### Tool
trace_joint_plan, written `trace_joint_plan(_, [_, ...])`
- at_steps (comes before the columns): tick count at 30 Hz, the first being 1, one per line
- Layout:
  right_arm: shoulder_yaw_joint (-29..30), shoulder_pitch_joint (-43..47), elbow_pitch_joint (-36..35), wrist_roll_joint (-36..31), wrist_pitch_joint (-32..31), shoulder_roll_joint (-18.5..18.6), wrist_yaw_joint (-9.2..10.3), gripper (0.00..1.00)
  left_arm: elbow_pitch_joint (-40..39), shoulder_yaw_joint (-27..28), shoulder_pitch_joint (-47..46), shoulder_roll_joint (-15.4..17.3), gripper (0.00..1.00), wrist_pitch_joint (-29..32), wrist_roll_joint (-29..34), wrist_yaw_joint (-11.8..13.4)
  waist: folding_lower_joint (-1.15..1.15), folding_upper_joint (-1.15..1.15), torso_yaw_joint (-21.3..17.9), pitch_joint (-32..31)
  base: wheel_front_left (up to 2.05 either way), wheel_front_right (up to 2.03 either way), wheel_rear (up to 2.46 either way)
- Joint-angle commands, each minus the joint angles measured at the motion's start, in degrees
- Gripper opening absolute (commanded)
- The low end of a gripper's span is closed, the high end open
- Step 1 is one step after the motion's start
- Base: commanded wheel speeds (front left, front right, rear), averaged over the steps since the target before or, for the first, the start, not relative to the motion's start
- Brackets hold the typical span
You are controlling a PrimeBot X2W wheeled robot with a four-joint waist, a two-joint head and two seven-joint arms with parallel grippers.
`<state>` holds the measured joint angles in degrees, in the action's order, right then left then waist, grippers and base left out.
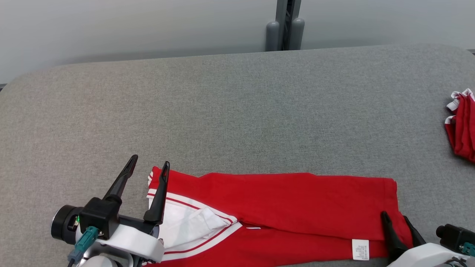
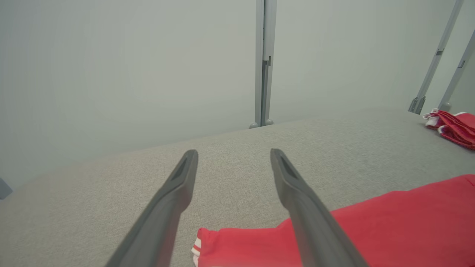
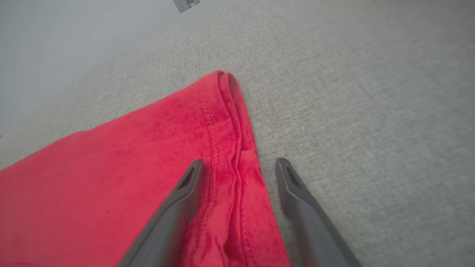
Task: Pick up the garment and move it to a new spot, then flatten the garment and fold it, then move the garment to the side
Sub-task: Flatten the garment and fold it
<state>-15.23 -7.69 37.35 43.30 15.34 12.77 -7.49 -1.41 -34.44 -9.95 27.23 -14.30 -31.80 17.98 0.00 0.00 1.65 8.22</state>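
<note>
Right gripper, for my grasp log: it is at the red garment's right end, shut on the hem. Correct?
Not shut: the right gripper is at the red garment's right end, jaws open astride the hem. The right wrist view shows it.

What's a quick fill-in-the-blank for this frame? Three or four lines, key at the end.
1. The garment spread on the grey table is mostly ____ in colour.
2. The left gripper and the right gripper both have jaws that stand ____.
3. The second cloth bundle lies off to the robot's ____.
4. The care label on the garment is ____.
Missing words: red; open; right; white.
</note>
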Motion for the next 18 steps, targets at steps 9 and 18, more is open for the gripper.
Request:
trace_joint_plan(9, [0.16,-1.46,-0.49,-0.61,-0.26,1.11,0.03,0.0,-0.38,0.21,-0.52,0.72,1.0,0.49,0.06,0.67,0.0,0.0,0.13,0.17,0.0,0.0,0.0])
trace_joint_plan(18, [4.31,-2.44,0.12,-1.01,-0.21,6.9,0.03,0.0,-0.17,-0.2,-0.15,0.3,1.0,0.36,-0.34,0.77,0.0,0.0,0.33,-0.32,0.0,0.0,0.0])
